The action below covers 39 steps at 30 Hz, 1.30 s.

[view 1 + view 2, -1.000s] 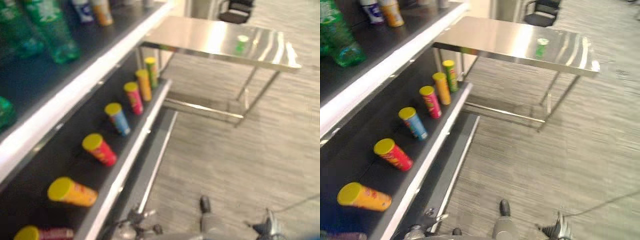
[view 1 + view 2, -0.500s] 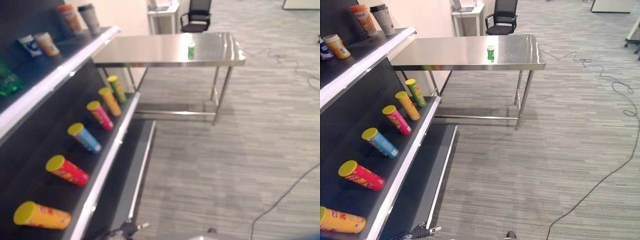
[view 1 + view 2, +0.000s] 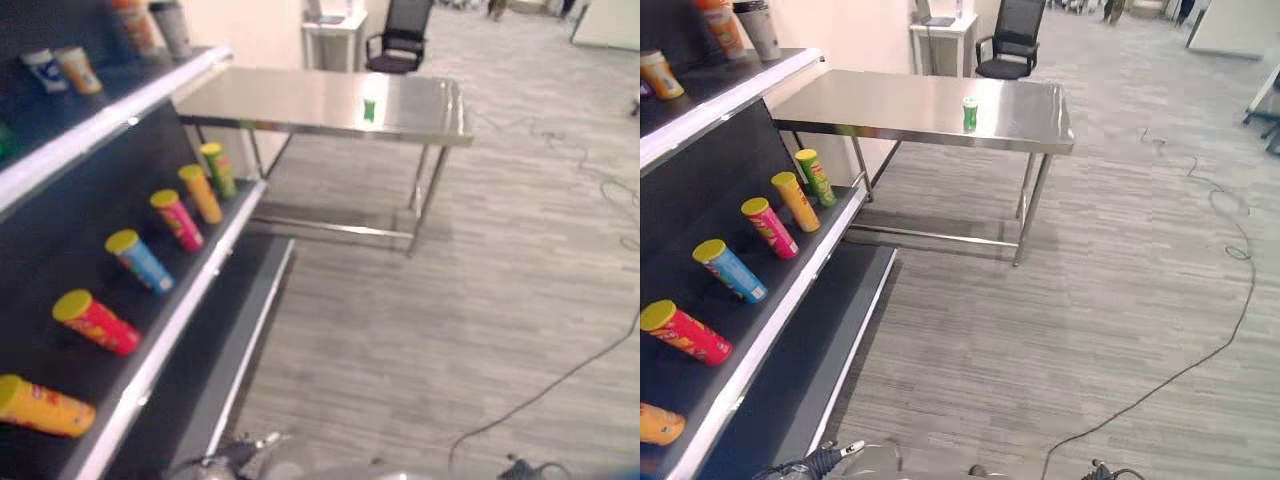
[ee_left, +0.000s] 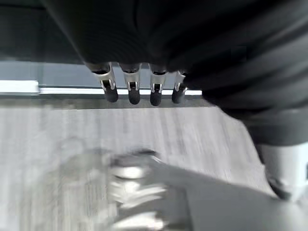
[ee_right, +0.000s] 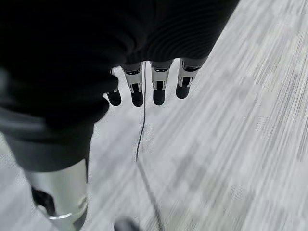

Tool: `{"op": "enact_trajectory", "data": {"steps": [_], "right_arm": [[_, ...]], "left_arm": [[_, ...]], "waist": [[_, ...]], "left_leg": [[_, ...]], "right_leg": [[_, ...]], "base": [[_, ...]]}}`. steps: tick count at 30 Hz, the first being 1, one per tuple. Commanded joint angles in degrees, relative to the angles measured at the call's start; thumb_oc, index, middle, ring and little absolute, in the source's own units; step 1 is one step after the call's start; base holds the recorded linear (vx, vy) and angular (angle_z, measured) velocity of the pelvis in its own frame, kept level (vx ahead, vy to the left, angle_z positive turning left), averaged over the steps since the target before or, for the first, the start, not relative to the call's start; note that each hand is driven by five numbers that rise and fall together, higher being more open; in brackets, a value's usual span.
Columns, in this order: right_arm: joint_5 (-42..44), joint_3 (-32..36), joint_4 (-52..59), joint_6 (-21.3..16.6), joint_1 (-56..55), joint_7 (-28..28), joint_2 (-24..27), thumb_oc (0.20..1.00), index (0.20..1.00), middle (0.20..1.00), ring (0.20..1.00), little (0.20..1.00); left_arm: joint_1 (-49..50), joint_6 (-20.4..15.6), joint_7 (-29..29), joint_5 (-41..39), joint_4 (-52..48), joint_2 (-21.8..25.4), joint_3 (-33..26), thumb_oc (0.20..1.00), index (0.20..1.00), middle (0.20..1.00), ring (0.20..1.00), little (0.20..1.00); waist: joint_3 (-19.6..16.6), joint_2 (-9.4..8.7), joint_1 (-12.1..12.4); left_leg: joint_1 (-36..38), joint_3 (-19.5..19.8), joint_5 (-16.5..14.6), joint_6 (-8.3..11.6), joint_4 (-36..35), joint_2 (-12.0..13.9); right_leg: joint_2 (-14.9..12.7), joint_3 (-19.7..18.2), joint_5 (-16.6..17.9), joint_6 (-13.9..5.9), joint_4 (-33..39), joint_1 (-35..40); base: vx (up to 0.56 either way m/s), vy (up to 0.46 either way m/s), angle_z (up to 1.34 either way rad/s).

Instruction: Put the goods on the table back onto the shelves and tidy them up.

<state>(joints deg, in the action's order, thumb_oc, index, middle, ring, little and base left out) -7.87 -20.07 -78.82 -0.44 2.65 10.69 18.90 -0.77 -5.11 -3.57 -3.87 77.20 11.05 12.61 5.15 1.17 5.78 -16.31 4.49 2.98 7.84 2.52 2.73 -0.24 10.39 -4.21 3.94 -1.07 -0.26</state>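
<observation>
I see a mock shop in an office: stocked shelves (image 3: 790, 290); steel counter (image 3: 900, 105); office chair (image 3: 1012, 45); carpet floor (image 3: 1090, 300).

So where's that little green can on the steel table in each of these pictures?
Left eye view: the green can stands upright on the steel table, toward its far right end.
Right eye view: the same can, again right of the tabletop's middle.
Left wrist view: floor and the left hand.
Right wrist view: floor and the right hand.
Shared landmark: the black office chair behind the table.

Glossy polished metal table (image 3: 890, 110), matt black shelves (image 3: 790, 330), seemingly carpeted grey floor (image 3: 1060, 320).
</observation>
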Motion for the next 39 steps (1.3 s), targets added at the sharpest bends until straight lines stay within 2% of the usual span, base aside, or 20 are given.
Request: {"op": "enact_trajectory", "data": {"steps": [1, 4, 8, 12, 13, 14, 15, 16, 17, 18, 20, 21, 22, 23, 27, 30, 32, 34, 38, 39], "right_arm": [[-0.6, -0.4, 1.1, -0.3, 0.7, -0.1, -1.3, 1.000, 1.000, 1.000, 1.000, 1.000], [-3.9, -2.6, 1.7, -0.1, 1.2, -0.7, -2.5, 1.000, 1.000, 1.000, 1.000, 1.000], [-5.6, -2.2, 1.2, 0.3, -0.1, -1.9, -3.9, 1.000, 1.000, 1.000, 1.000, 1.000], [-1.3, 2.5, -0.4, 0.3, -2.5, -2.8, -4.7, 1.000, 1.000, 1.000, 1.000, 1.000], [-0.8, 3.5, -0.7, 0.9, -2.1, -2.3, -4.1, 1.000, 1.000, 1.000, 1.000, 1.000], [-1.2, 3.2, -1.0, 1.2, -2.1, -2.1, -3.8, 1.000, 1.000, 1.000, 1.000, 1.000], [-1.4, 3.2, -0.6, 1.4, -1.9, -2.0, -3.8, 1.000, 1.000, 1.000, 1.000, 1.000], [-0.9, 2.8, 0.4, 1.1, -1.0, -1.6, -3.9, 1.000, 1.000, 1.000, 1.000, 1.000], [-0.2, 2.6, 0.9, 0.8, -0.5, -1.2, -4.2, 1.000, 1.000, 1.000, 1.000, 1.000], [-0.2, 2.6, 0.9, 0.8, -0.5, -1.2, -4.2, 1.000, 1.000, 1.000, 1.000, 1.000], [3.8, 3.5, 1.5, 0.3, 0.2, -1.2, -4.6, 1.000, 1.000, 1.000, 1.000, 1.000], [3.8, 3.5, 1.5, 0.3, 0.2, -1.2, -4.6, 1.000, 1.000, 1.000, 1.000, 1.000], [5.3, 3.6, 1.5, 0.3, 0.8, -1.7, -4.6, 1.000, 1.000, 1.000, 1.000, 1.000], [5.5, 3.3, 1.4, 0.3, 0.9, -1.9, -4.7, 1.000, 1.000, 1.000, 1.000, 1.000], [5.9, 4.0, 0.4, 0.6, 0.4, -2.4, -4.6, 1.000, 1.000, 1.000, 1.000, 1.000], [6.6, 4.6, -0.5, 0.8, -0.3, -2.6, -4.5, 1.000, 1.000, 1.000, 1.000, 1.000], [6.7, 4.9, -0.5, 0.7, -0.6, -3.3, -4.2, 1.000, 1.000, 1.000, 1.000, 1.000], [3.4, 3.0, 0.1, 1.0, -0.6, -3.3, -3.2, 1.000, 1.000, 1.000, 1.000, 1.000], [0.2, 0.8, 1.8, 0.7, 0.4, -2.9, -1.6, 1.000, 1.000, 1.000, 1.000, 1.000], [0.2, 0.8, 1.8, 0.7, 0.5, -2.9, -1.6, 1.000, 1.000, 1.000, 1.000, 1.000]], "left_arm": [[-1.2, -0.2, 0.2, -3.1, 0.7, -0.2, -2.6, 1.000, 1.000, 1.000, 1.000, 1.000], [0.7, -0.1, 0.5, -2.8, 3.0, -0.6, -4.2, 1.000, 1.000, 1.000, 1.000, 1.000], [4.2, 0.6, 0.9, -3.9, 6.3, -0.7, -8.7, 1.000, 1.000, 1.000, 1.000, 1.000], [5.5, 1.2, 0.8, -0.5, 8.1, 0.3, -8.1, 1.000, 1.000, 1.000, 1.000, 1.000], [4.5, 1.7, 0.4, 1.3, 7.0, 1.0, -6.0, 1.000, 1.000, 1.000, 1.000, 1.000], [3.4, 1.8, 0.4, 1.5, 6.1, 1.5, -4.8, 1.000, 1.000, 1.000, 1.000, 1.000], [2.5, 1.9, 0.3, 1.9, 5.3, 2.0, -3.9, 1.000, 1.000, 1.000, 1.000, 1.000], [0.8, 1.9, -0.1, 3.1, 3.7, 2.3, -1.7, 1.000, 1.000, 1.000, 1.000, 1.000], [0.0, 1.7, -0.3, 3.6, 2.8, 2.3, -0.5, 1.000, 1.000, 1.000, 1.000, 1.000], [0.0, 1.7, -0.3, 3.6, 2.8, 2.3, -0.5, 1.000, 1.000, 1.000, 1.000, 1.000], [-2.0, 1.0, -0.5, 5.2, 0.7, 2.0, 3.2, 1.000, 1.000, 1.000, 1.000, 1.000], [-2.1, 1.0, -0.5, 5.2, 0.7, 2.0, 3.2, 1.000, 1.000, 1.000, 1.000, 1.000], [-2.6, 0.9, 0.1, 8.9, 1.1, 1.4, 6.4, 1.000, 1.000, 1.000, 1.000, 1.000], [-2.7, 0.8, 0.2, 11.4, 1.4, 1.0, 8.0, 1.000, 1.000, 1.000, 1.000, 1.000], [-2.9, 0.9, 0.7, 16.2, 2.1, 0.9, 10.6, 1.000, 1.000, 1.000, 1.000, 1.000], [-2.8, 1.1, 0.4, 15.4, 2.7, 1.0, 9.4, 1.000, 1.000, 1.000, 1.000, 1.000], [-2.1, 1.4, 0.4, 14.3, 3.4, 0.8, 8.0, 1.000, 1.000, 1.000, 1.000, 1.000], [-1.9, 1.2, 0.0, 15.1, 2.8, 0.7, 8.6, 1.000, 1.000, 1.000, 1.000, 1.000], [-2.6, 1.2, -1.3, 17.2, 0.2, 1.0, 10.3, 1.000, 1.000, 1.000, 1.000, 1.000], [-2.6, 1.2, -1.3, 17.2, 0.1, 1.0, 10.3, 1.000, 1.000, 1.000, 1.000, 1.000]], "waist": [[1.7, -1.28, 4.2], [1.2, -1.78, 6.9], [-1.1, -3.73, 9.4], [-3.6, -7.22, 8.9], [-3.9, -6.31, 8.8], [-3.8, -5.53, 8.3], [-3.2, -4.27, 7.5], [-1.4, -1.41, 3.9], [-0.5, -0.64, 2.2], [-0.3, -0.66, 2.1], [1.8, -0.60, -2.5], [1.8, -0.48, -2.6], [2.1, -1.66, -4.7], [2.1, -2.02, -5.7], [2.5, -2.62, -7.6], [1.4, -2.48, -7.6], [0.1, -1.30, -7.6], [-0.5, -0.11, -7.2], [-0.2, -0.66, -6.5], [-0.2, -0.59, -6.5]], "left_leg": [[-4.8, 1.8, 4.9, -4.12, -3.2, -3.7], [-8.9, 0.7, 7.3, -2.83, -6.2, -4.0], [-6.2, 2.6, 10.1, -4.32, -4.4, -4.3], [-3.5, 0.1, 5.6, -7.60, 0.5, -7.0], [-0.4, -0.6, 2.3, -10.02, 1.4, -7.8], [1.5, -0.5, 0.7, -11.35, 2.0, -8.8], [3.9, 0.1, -0.5, -12.41, 1.7, -8.8], [8.1, 2.2, -1.2, -13.14, 0.7, -7.3], [10.4, 3.5, -1.5, -12.85, 0.2, -6.9], [10.5, 3.5, -1.6, -12.79, 0.1, -7.0], [16.9, 7.6, -2.9, -11.90, -2.7, -7.6], [16.8, 7.6, -2.9, -11.88, -2.8, -7.5], [22.0, 10.3, -4.9, -11.43, -5.3, -8.9], [23.9, 11.5, -5.8, -11.28, -6.2, -9.1], [28.5, 15.4, -9.4, -10.53, -6.0, -8.7], [29.2, 16.4, -11.0, -10.46, -5.5, -8.3], [30.4, 16.3, -11.5, -9.67, -4.9, -6.3], [28.6, 15.5, -9.2, -7.66, 2.6, -4.6], [23.5, 11.9, -4.4, -4.03, 16.2, -4.6], [23.2, 11.9, -4.7, -4.04, 16.7, -4.6]], "right_leg": [[-2.9, -5.4, -5.5, -5.13, -0.4, 8.2], [-3.7, -8.8, -7.6, -6.15, 1.2, 13.8], [-7.3, -10.6, -5.9, -8.73, 0.5, 16.1], [-14.4, -11.6, 13.4, -12.79, -9.9, 12.7], [-19.2, -7.1, 21.4, -12.37, -20.5, 9.3], [-22.2, -4.1, 24.6, -11.92, -24.3, 8.3], [-22.9, -3.7, 23.6, -10.77, -29.9, 5.1], [-17.1, -5.9, 14.5, -7.52, -36.7, -4.1], [-13.0, -6.0, 9.2, -6.32, -35.8, -7.6], [-13.0, -6.0, 9.1, -6.25, -35.9, -7.5], [-3.4, -7.2, 5.4, -7.20, -24.9, -12.8], [-3.3, -7.1, 5.7, -7.18, -24.6, -12.6], [0.0, -8.2, 7.4, -8.97, -11.9, -13.9], [1.4, -9.0, 9.0, -9.71, -7.3, -14.6], [2.9, -12.5, 13.2, -11.25, -1.9, -17.4], [1.9, -12.9, 12.9, -9.74, -1.0, -14.9], [2.8, -12.6, 12.0, -9.03, -3.6, -14.9], [2.7, -11.3, 10.4, -8.07, -3.3, -11.8], [1.7, -10.4, 8.5, -6.68, -0.5, -7.0], [1.8, -10.4, 8.5, -6.69, -0.5, -7.0]], "base": [[0.44, 0.053, -0.21], [0.59, 0.170, -0.41], [0.56, 0.251, -0.64], [0.48, 0.295, -0.55], [0.62, 0.583, -0.56], [0.57, 0.619, -0.26], [0.48, 0.504, -0.18], [0.42, 0.326, -0.12], [0.32, 0.185, 0.20], [0.23, -0.007, 0.50], [0.33, -0.042, 0.85], [0.56, -0.049, 1.14], [0.50, -0.031, 1.15], [0.65, -0.035, 1.18], [0.41, -0.062, 0.68], [0.28, -0.069, 0.88], [0.47, -0.090, 0.75], [0.40, -0.081, 0.30], [0.22, -0.050, 0.21], [0.16, -0.058, 0.04]]}}
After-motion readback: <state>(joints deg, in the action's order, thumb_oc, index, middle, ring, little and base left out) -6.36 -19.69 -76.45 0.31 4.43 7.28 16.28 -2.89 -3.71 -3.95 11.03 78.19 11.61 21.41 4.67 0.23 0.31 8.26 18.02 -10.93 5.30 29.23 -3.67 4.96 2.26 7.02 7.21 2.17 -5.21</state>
